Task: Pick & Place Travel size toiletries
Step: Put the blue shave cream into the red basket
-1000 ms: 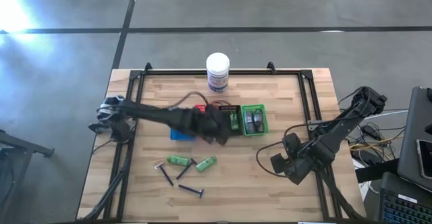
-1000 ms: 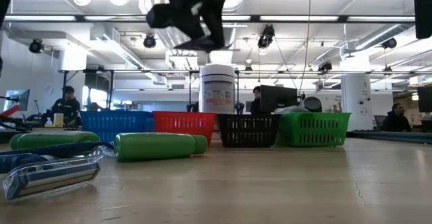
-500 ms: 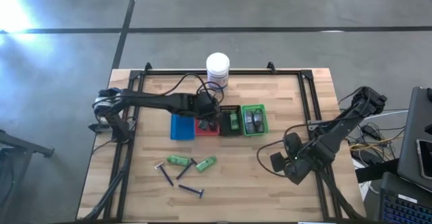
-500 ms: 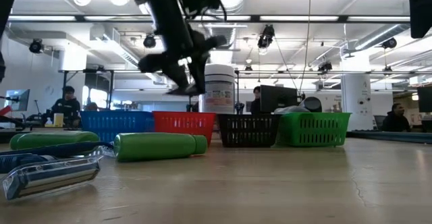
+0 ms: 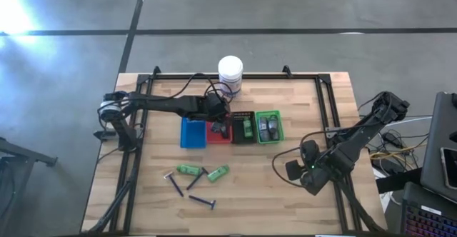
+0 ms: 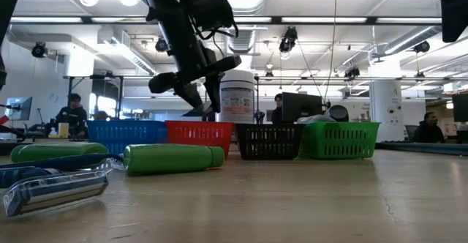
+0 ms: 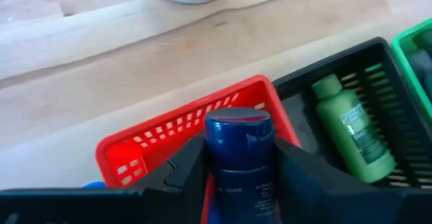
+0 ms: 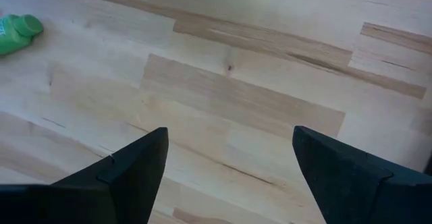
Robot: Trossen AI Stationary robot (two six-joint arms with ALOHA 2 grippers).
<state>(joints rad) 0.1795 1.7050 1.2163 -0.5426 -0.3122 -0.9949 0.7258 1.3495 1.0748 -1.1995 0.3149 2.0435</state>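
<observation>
My left gripper (image 5: 220,120) hangs over the red tray (image 7: 162,140) and is shut on a small dark blue bottle (image 7: 237,140). It also shows in the low view (image 6: 196,89), above the row of trays. Two green tubes (image 5: 188,170) (image 5: 218,172), and three razors (image 5: 173,184) (image 5: 207,203) lie flat on the near part of the table. The black tray (image 5: 244,127) holds a green tube (image 7: 351,133). The green tray (image 5: 268,127) holds grey mini bottles. My right gripper (image 5: 298,174) is open and empty at the near right. My left gripper pinches the dark blue bottle by its body (image 7: 236,177), just behind the cap, between its two fingers (image 7: 185,170). The cap end (image 7: 237,124) sticks out past the fingertips. The fingers slant down from the table's left. The bottle is lifted clear above the red tray.
A large white jar (image 5: 230,75) stands behind the trays at the far middle. The blue tray (image 5: 192,133) sits left of the red one. Bare wood lies in front of my right gripper (image 8: 229,109). People sit in the room beyond the table (image 6: 73,115).
My left gripper has gone down and a little toward the table's far edge with the dark blue bottle, from above the red tray's near side to just over the red tray, and has tipped downward. My right arm has kept still.
</observation>
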